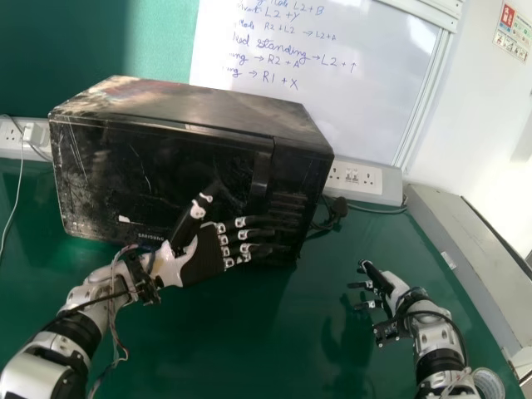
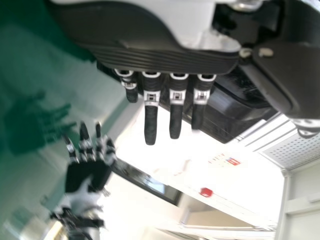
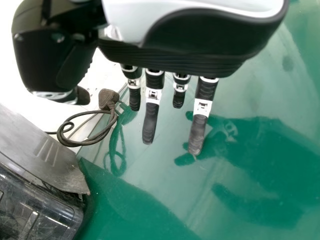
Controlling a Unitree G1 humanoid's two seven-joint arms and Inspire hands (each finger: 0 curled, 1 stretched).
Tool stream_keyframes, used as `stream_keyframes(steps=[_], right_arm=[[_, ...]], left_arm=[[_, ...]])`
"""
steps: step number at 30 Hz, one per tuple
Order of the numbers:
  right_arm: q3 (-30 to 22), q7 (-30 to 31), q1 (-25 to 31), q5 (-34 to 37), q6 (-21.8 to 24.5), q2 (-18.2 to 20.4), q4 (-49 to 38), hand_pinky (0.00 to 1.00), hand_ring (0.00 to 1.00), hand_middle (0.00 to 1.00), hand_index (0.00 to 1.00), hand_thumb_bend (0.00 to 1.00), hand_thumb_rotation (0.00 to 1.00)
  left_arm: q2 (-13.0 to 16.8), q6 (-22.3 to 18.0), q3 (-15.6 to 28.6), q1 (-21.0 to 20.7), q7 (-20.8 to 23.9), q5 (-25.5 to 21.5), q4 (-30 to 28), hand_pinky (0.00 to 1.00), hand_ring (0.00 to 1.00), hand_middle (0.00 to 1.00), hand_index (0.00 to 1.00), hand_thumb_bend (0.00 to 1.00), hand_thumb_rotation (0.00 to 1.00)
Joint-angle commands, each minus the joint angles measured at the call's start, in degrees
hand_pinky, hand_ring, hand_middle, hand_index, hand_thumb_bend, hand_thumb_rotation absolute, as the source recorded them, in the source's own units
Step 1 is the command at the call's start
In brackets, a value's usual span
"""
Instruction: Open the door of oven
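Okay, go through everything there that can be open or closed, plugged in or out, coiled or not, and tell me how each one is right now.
Oven door: closed
Left hand: open
Right hand: open
Black cable: loosely coiled
Black plug: out of the socket
White plug: plugged in

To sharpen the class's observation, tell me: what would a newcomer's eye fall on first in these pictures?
The bulky black oven stands out first, scuffed, its door closed, on the green table. Next comes the robot's left hand, fingers straight, before the oven's front. Behind the oven, the whiteboard with blue handwriting also draws attention.
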Motion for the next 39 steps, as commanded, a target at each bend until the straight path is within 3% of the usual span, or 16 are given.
stream_keyframes(steps=[1, 2, 3, 4, 6, 9, 10, 15, 17, 19, 22, 26, 30, 35, 37, 39], right_arm=[[-0.43, 0.11, 0.54, 0.42, 0.76, -0.15, 0.35, 0.47, 0.59, 0.72, 0.97, 0.54, 0.51], [-0.28, 0.09, 0.55, 0.26, 0.71, -0.16, 0.33, 0.47, 0.59, 0.72, 0.97, 0.54, 0.51], [0.28, -0.07, 0.52, -0.3, 0.6, -0.18, 0.32, 0.54, 0.6, 0.72, 0.97, 0.55, 0.51], [0.4, -0.21, 0.5, -0.41, 0.61, -0.15, 0.31, 0.61, 0.62, 0.71, 0.96, 0.55, 0.52], [0.51, -0.25, 0.39, -0.49, 0.89, -0.14, 0.32, 0.62, 0.62, 0.7, 0.96, 0.53, 0.52], [0.86, 0.13, 0.56, -0.82, -0.25, -0.32, 0.25, 0.54, 0.61, 0.71, 0.96, 0.54, 0.52], [0.94, 0.18, 0.59, -0.89, -0.49, -0.35, 0.24, 0.6, 0.62, 0.7, 0.95, 0.54, 0.53], [0.64, 1.23, 0.47, -0.58, -0.47, -0.43, 0.3, 0.57, 0.62, 0.72, 0.96, 0.53, 0.53], [0.78, 0.89, 0.49, -0.79, -0.48, -0.43, 0.31, 0.56, 0.62, 0.74, 0.97, 0.5, 0.52], [0.69, 0.62, 0.44, -0.73, -0.13, -0.42, 0.35, 0.62, 0.64, 0.73, 0.96, 0.53, 0.53], [0.32, 0.65, 0.35, -0.37, 0.23, -0.4, 0.35, 0.53, 0.6, 0.72, 0.96, 0.52, 0.52], [1.38, 0.41, 0.31, -1.5, -0.11, -0.54, 0.34, 0.62, 0.63, 0.71, 0.95, 0.53, 0.55], [1.27, 0.77, 0.47, -1.45, -0.87, -0.64, 0.31, 0.5, 0.58, 0.71, 0.96, 0.54, 0.51], [2.53, -0.49, 0.25, -2.71, -0.47, -0.54, 0.34, 0.59, 0.61, 0.69, 0.93, 0.53, 0.56], [2.25, -0.04, 0.32, -2.38, -0.65, -0.57, 0.39, 0.55, 0.6, 0.69, 0.93, 0.51, 0.55], [1.22, 0.52, 0.41, -1.33, -0.52, -0.55, 0.42, 0.66, 0.63, 0.71, 0.96, 0.53, 0.54]], left_arm=[[-0.07, -1.27, -0.07, -0.81, -0.74, 0.72, 0.23, 0.51, 0.74, 0.85, 0.91, 1.0, 0.97], [-0.06, -2.06, -0.47, -0.7, -0.44, 1.32, 0.02, 0.51, 0.74, 0.85, 0.91, 1.0, 0.96], [-0.1, -3.68, -1.11, -0.41, 0.25, 2.28, -0.46, 0.51, 0.74, 0.84, 0.9, 1.0, 0.93], [-0.13, -6.95, -2.47, 0.14, 1.85, 4.38, -1.33, 0.5, 0.73, 0.84, 0.9, 1.0, 0.92], [0.24, -15.86, -6.51, 1.86, 6.46, 10.73, -4.11, 0.5, 0.72, 0.83, 0.88, 1.0, 0.86], [1.13, -27.42, -11.64, 3.98, 13.48, 19.46, -6.38, 0.56, 0.75, 0.84, 0.86, 0.91, 0.57], [1.1, -29.27, -12.24, 4.21, 14.33, 20.49, -6.38, 0.59, 0.76, 0.85, 0.87, 0.89, 0.53], [0.25, -27.97, -10.74, 3.77, 10.83, 16.9, -5.17, 0.54, 0.77, 0.85, 0.88, 0.88, 0.74], [0.2, -27.74, -10.53, 3.62, 10.53, 16.44, -4.9, 0.54, 0.76, 0.85, 0.88, 0.89, 0.77], [0.25, -27.67, -10.68, 3.55, 10.7, 16.58, -4.81, 0.54, 0.76, 0.84, 0.88, 0.88, 0.77], [0.23, -27.8, -10.73, 3.46, 10.31, 16.31, -4.76, 0.53, 0.76, 0.85, 0.88, 0.87, 0.74], [0.02, -27.57, -10.41, 3.21, 10.47, 15.53, -4.48, 0.52, 0.76, 0.85, 0.87, 0.86, 0.7], [0.02, -27.5, -10.29, 3.02, 11.2, 15.27, -4.39, 0.53, 0.76, 0.84, 0.87, 0.85, 0.68], [-0.17, -26.84, -9.54, 2.98, 10.59, 14.05, -4.44, 0.54, 0.77, 0.84, 0.88, 0.87, 0.71], [-0.15, -26.26, -9.16, 3.0, 10.44, 13.58, -4.6, 0.55, 0.77, 0.85, 0.87, 0.92, 0.71], [-0.11, -25.64, -8.66, 2.97, 10.2, 12.74, -4.58, 0.54, 0.76, 0.85, 0.87, 0.95, 0.71]])
